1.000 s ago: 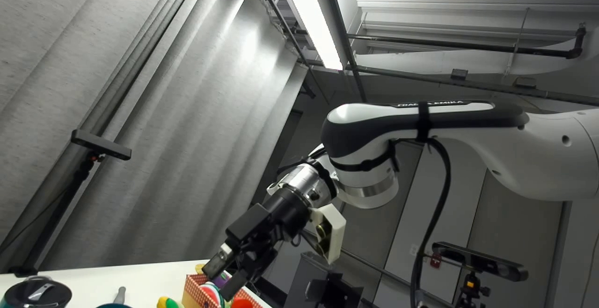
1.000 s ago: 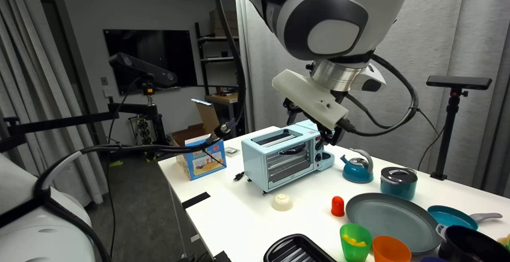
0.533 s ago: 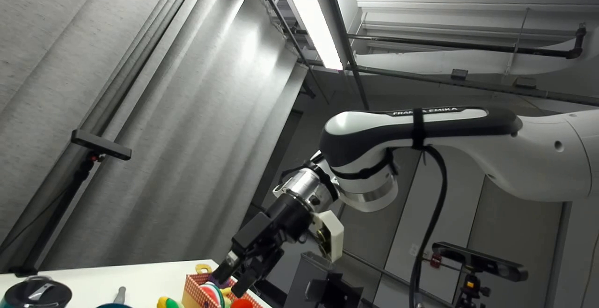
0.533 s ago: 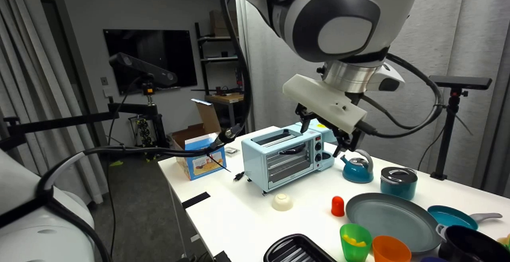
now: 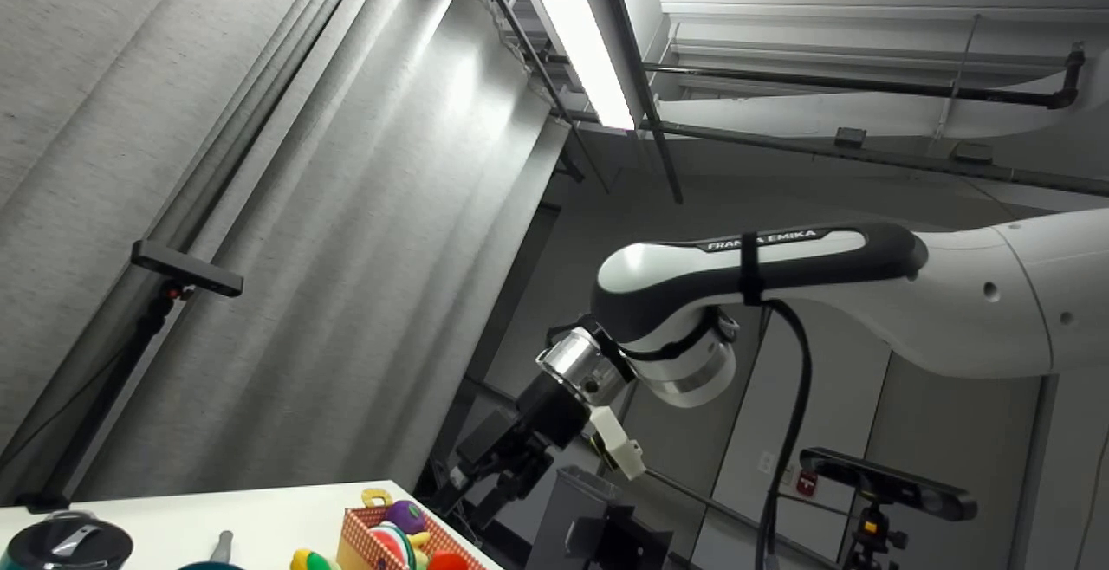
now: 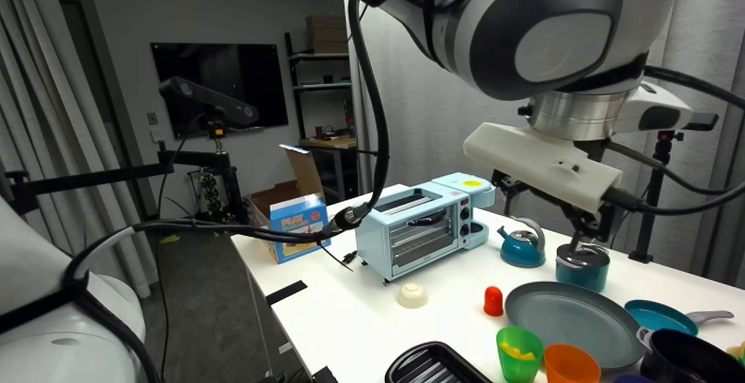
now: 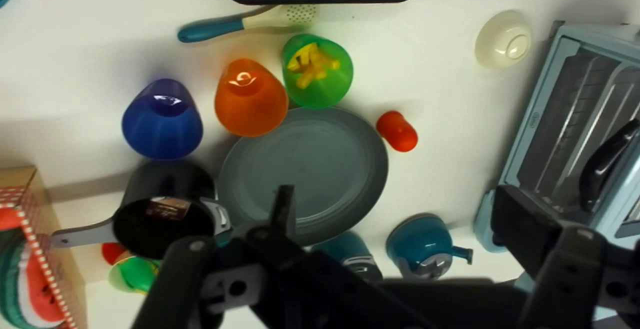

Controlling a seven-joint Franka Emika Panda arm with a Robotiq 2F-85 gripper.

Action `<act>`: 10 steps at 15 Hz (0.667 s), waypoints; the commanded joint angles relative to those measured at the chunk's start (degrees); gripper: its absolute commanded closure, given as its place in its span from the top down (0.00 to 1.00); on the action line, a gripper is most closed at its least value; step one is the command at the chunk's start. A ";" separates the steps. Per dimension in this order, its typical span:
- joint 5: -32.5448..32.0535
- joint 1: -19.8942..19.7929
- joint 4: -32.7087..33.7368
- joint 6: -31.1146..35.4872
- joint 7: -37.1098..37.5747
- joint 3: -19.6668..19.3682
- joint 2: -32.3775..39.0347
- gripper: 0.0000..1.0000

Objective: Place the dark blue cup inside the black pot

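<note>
Along a white bench [image 6: 355,325] stands a pale-blue oven [image 6: 419,231]; grey curtains [image 5: 364,249] show in both exterior views, and a dark screen [image 6: 221,89] hangs on the back wall [image 6: 221,16]. Black tape [image 6: 286,293] meets the bench's edge, and open surface runs between the upturned bowl [image 6: 412,295] and the black tray [image 6: 437,366]. In the wrist view the claw [image 7: 394,194] has its jaws wide apart, the kettle [image 7: 422,246] showing between them. The blue cup [image 7: 162,126] is glossy, deep in colour and tapered, with a pale glint. It sits outside the pot [image 7: 172,179], just beside it, though touching or apart cannot be told; a narrow gap parts it from the orange cup [image 7: 251,103].
</note>
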 commanded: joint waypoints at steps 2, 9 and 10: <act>-3.85 -2.59 2.46 5.13 4.57 -0.27 5.08 1.00; -8.02 -5.02 5.99 8.33 10.79 -0.30 13.00 1.00; -8.23 -5.29 6.70 8.24 11.49 -0.33 13.92 1.00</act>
